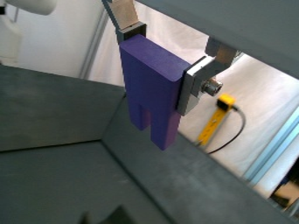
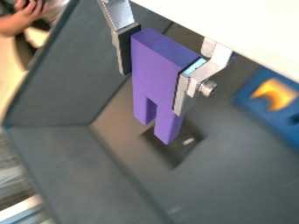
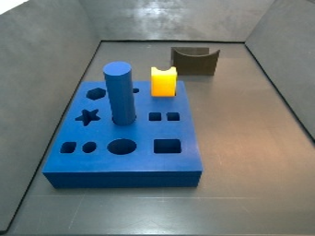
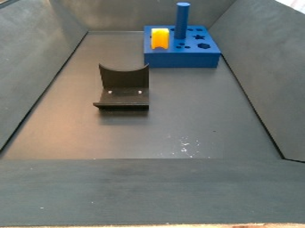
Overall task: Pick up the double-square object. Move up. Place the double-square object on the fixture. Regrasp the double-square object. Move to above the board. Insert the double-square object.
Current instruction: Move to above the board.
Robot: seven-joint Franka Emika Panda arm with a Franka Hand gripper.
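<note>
In both wrist views my gripper [image 1: 162, 61] [image 2: 156, 66] is shut on the purple double-square object [image 1: 149, 87] [image 2: 155, 87]. It grips the block near its solid end, and the forked two-leg end hangs down, high above the floor. One silver finger [image 2: 193, 80] presses each side. Neither side view shows the gripper or the purple piece. The dark U-shaped fixture [image 3: 193, 60] [image 4: 121, 89] stands empty on the floor; a dark shape that looks like it lies under the block's legs [image 2: 187, 149]. The blue board [image 3: 123, 152] [image 4: 185, 57] lies flat, and a corner of it [image 2: 260, 98] shows in a wrist view.
A tall blue cylinder [image 3: 117, 92] [image 4: 183, 18] and a glowing yellow block [image 3: 164, 80] [image 4: 159, 37] stand in the board. Sloping grey walls [image 3: 50, 101] enclose the floor on all sides. A black cable [image 1: 216, 122] hangs outside the bin.
</note>
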